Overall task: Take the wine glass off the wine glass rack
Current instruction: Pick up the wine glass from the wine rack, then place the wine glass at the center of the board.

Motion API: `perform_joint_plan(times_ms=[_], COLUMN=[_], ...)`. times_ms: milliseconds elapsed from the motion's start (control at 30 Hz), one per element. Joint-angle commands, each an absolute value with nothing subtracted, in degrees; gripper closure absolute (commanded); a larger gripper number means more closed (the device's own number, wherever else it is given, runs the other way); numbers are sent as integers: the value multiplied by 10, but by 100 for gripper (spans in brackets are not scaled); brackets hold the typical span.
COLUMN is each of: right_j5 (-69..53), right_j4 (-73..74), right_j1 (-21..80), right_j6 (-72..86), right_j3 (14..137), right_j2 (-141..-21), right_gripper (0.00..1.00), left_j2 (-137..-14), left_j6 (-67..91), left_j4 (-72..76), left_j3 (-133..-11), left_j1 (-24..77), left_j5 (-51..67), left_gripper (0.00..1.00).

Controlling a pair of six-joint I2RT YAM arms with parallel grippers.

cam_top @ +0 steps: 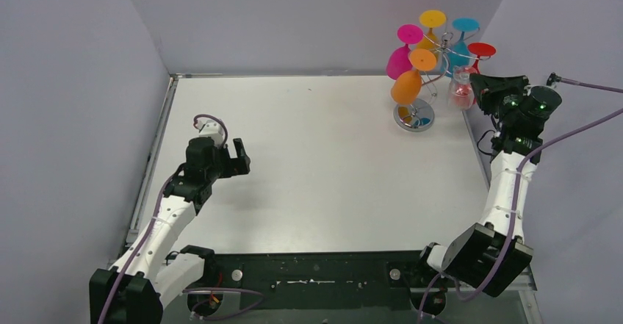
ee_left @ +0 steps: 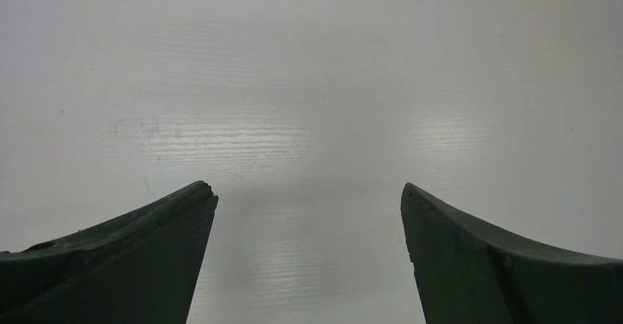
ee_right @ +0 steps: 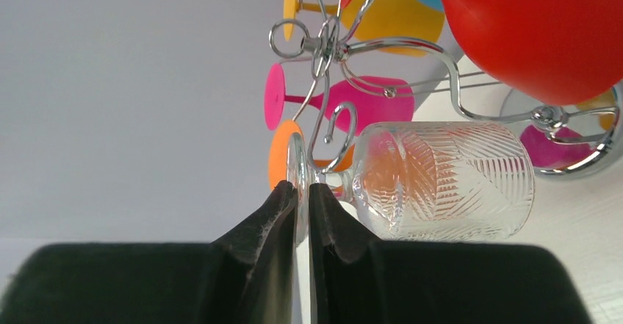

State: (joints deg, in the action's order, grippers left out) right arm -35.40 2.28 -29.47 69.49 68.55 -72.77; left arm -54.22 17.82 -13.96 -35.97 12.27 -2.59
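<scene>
At the near left, the left claw [cam_top: 235, 159] hung spread wide above the white table [cam_top: 316, 155]. At the far right corner, the right claw [ee_right: 303, 192] was pressed together on the thin foot of the clear wine glass [ee_right: 441, 181]. The glass hung bowl-down at the right side of the wire rack [cam_top: 413, 114], its stem out of the curled hook, beside coloured glasses [cam_top: 400, 61].

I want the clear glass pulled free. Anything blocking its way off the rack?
The right hand pinches the wine glass by its foot. Its stem is already clear of the rack's curled hook; a red glass hangs close beside its bowl.
</scene>
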Motion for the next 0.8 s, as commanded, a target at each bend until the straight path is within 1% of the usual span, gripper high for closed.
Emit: perform_joint_plan(times_ms=[0, 200, 333, 533, 667, 767], right_j5=[-355, -357, -309, -313, -309, -301], right_j4=[69, 117, 134, 108, 75, 70], right_j1=[-287, -255, -160, -58, 25, 89], right_j6=[606, 531, 451, 424, 402, 367], right_j3=[711, 694, 674, 610, 591, 590], right_j2=[-668, -630, -596, -569, -574, -593], right_gripper=[100, 100, 100, 100, 100, 100], left_j2=[-565, -567, -566, -570, -570, -572], left_j6=[178, 185, 192, 218, 267, 324], left_j4=[-147, -142, -128, -88, -35, 23], left_j3=[-395, -393, -388, -377, -359, -352], left_j1=[120, 120, 119, 119, 118, 119], left_j5=[24, 63, 83, 149, 219, 289], left_gripper=[4, 4, 4, 4, 4, 7])
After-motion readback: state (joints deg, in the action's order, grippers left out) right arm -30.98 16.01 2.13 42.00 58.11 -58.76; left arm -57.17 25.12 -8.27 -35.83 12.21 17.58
